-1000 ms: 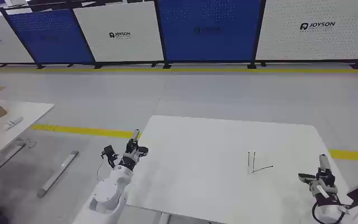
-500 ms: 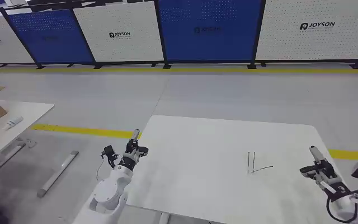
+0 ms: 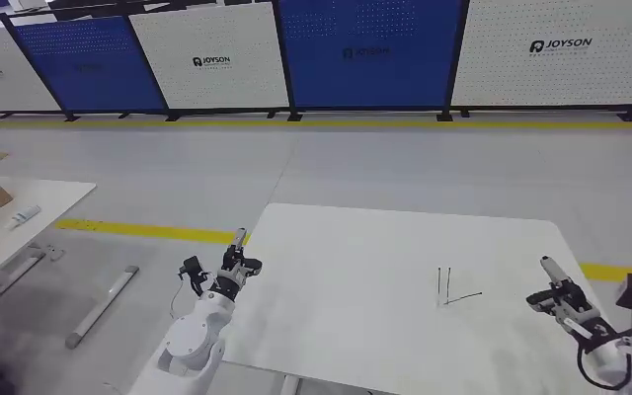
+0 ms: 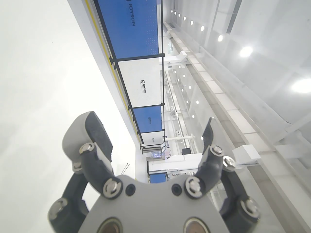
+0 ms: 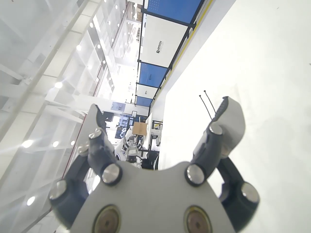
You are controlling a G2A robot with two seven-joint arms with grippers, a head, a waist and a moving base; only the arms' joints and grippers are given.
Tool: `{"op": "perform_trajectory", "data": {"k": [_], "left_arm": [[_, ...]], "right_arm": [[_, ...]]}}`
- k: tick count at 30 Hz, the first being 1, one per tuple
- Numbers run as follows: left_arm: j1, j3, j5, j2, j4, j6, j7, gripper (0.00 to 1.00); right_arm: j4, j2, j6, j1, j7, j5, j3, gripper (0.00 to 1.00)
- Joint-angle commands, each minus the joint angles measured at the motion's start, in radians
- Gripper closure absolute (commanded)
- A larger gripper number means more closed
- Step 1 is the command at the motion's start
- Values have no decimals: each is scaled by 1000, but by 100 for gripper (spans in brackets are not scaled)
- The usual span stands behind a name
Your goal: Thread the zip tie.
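Thin black zip ties [image 3: 449,287] lie on the white table [image 3: 375,296], right of its middle; two stand side by side and one slants off toward the right. The right wrist view catches the zip ties [image 5: 206,103] just past one fingertip. My right gripper [image 3: 545,279] hovers at the table's right edge, open and empty, a short way right of the ties. My left gripper [image 3: 238,249] sits at the table's left edge, open with nothing in it, far from them. The left wrist view has the zip ties [image 4: 125,167] tiny in the distance. Both grippers [image 4: 155,132] [image 5: 160,112] show spread fingers.
Blue and white panel walls [image 3: 296,54] stand across the grey floor behind the table. A yellow floor line [image 3: 148,231] runs past the table's far side. A second white table [image 3: 39,202] is off to the left.
The right gripper has risen and swung inward from the table's right edge, a little closer to the zip ties. The left arm has stayed where it was.
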Motion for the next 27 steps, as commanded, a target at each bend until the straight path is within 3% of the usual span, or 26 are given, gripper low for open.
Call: {"op": "perform_trajectory", "data": {"k": [1,6,11,16,18,19,27], "left_arm": [[0,0,0,0,0,0,0,0],[0,0,0,0,0,0,0,0],[0,0,0,0,0,0,0,0],[0,0,0,0,0,0,0,0],[0,0,0,0,0,0,0,0],[0,0,0,0,0,0,0,0],[0,0,0,0,0,0,0,0]], "right_arm": [[-3,9,-3,20,86,-32,17,0],[40,35,2,133,290,-166,19,0],[138,49,49,270,416,-266,-47,0],[311,51,89,395,458,-295,-125,0],[371,51,78,431,485,-297,-151,0],[405,50,61,451,549,-243,-166,0],[410,50,50,456,569,-223,-167,0]]}}
